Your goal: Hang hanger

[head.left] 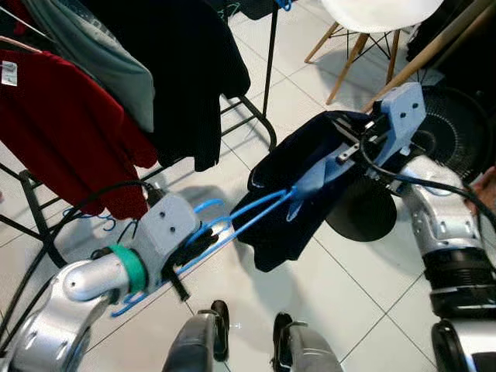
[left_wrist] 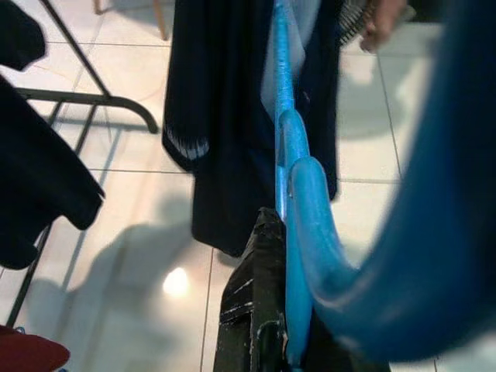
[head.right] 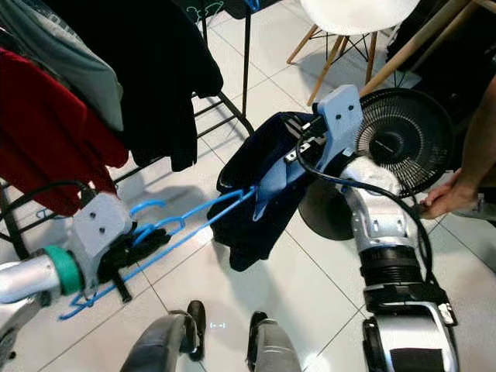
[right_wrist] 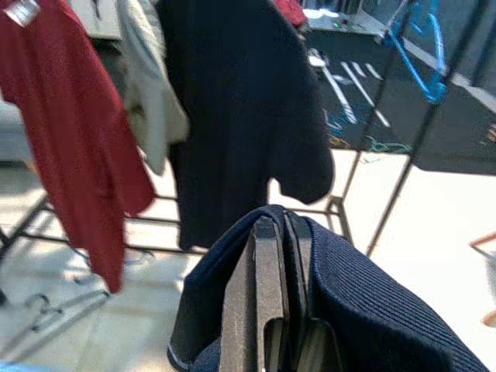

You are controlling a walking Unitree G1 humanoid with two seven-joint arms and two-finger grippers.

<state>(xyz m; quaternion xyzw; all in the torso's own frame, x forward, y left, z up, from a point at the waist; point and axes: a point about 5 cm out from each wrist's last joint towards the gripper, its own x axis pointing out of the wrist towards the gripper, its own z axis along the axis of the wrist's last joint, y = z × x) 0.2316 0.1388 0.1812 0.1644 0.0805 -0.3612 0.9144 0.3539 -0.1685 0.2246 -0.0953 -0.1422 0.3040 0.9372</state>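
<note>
Hanger [head.left: 248, 213] (blue) is clamped at its hook end by the left gripper [head.left: 194, 246] and not yet on the rack [head.left: 260, 116]. Right gripper [right_wrist: 271, 310] pinches the navy garment [head.left: 298, 194] on it; hanging remains.

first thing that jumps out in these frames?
The dark navy garment held up over the white tile floor between the arms: the right gripper is shut on its fabric, and the left gripper is shut on the blue hanger that runs into it. Behind on the robot's left, a red shirt and a black shirt hang on the clothes rack.
</note>
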